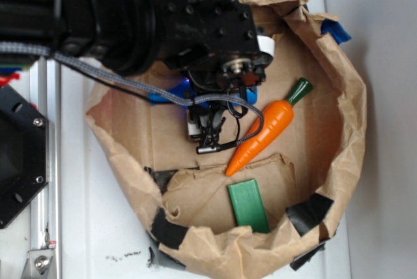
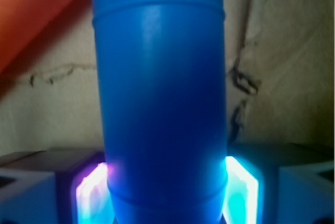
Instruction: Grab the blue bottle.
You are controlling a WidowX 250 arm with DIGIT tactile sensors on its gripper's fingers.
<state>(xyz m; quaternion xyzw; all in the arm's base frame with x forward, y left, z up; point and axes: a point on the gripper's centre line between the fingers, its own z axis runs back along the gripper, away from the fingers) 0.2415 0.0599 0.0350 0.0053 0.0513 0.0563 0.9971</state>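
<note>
Bottle (image 2: 162,103) sits between gripper (image 2: 166,192) fingers, apparently touching both.

between fingers (image 2: 242,192): blue bottle (image 2: 162,98) fills gap | left of fingers: carrot (image 2: 36,9) close | right: bare paper (image 2: 282,77)

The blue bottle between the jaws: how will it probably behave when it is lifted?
The blue bottle looks smooth and glossy, so it may slip. Its round body would probably roll if released. It appears rigid; the jaws on both sides show no denting.
</note>
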